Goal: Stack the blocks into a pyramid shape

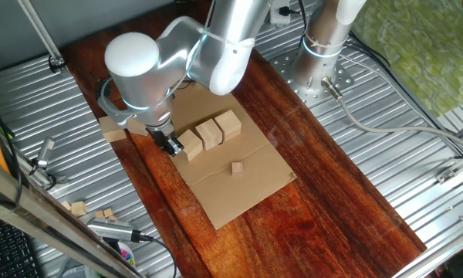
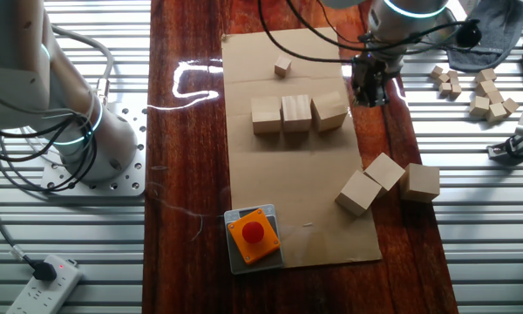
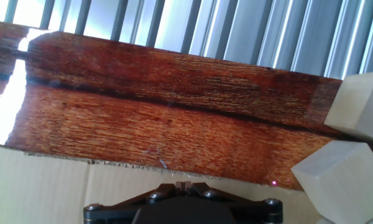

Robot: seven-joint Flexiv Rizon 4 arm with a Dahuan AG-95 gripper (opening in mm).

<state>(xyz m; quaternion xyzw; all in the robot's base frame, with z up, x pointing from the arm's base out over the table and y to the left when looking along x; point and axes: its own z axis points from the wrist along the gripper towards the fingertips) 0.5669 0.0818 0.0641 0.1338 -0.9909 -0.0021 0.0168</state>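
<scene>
I see three blocks [image 2: 297, 113] rowed on the cardboard [image 2: 296, 209], three loose blocks [image 2: 388, 182] aside; light, rigid, smooth-faced, best pinched across flat sides; gripper [image 2: 367, 94] finger spacing indiscernible, apparently holding nothing.

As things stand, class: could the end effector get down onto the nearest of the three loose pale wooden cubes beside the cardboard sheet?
Probably yes. The nearest loose pale wooden cube sits uncovered with open space above it, and the end effector hangs close by, just past the row of three cubes. Its neighbour touches one side, which may crowd a finger.
</scene>
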